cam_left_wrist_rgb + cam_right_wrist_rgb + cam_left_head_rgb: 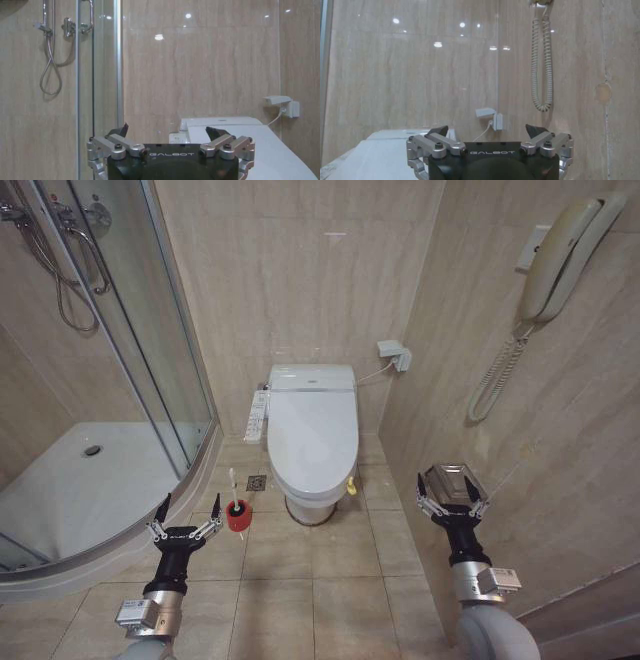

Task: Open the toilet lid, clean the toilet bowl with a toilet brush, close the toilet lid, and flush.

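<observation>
Right now, the toilet lid (313,435) is seen shut, lying flat over the toilet bowl (311,505), which is set against the back wall of a small tiled bathroom. A small yellow tab (351,486) is seen at the lid's front edge, on the robot's right side. The toilet brush (237,508) is stood in its red cup on the floor (330,580), just beside the bowl on the robot's left, with its thin white stick pointed up.

The left hand (186,514) is held high over the floor, above the height of the toilet lid and not touching the brush, and its fingers are spread wide with nothing between them (the same wide spread is seen from the left wrist (167,132)). The right hand (452,492) is held up close to the right wall, well apart from the toilet, and its fingers are spread too, with nothing held.

A glass shower (120,380) is seen at the left, and a wall phone (560,265) with a curly cord is hung on the right wall.
</observation>
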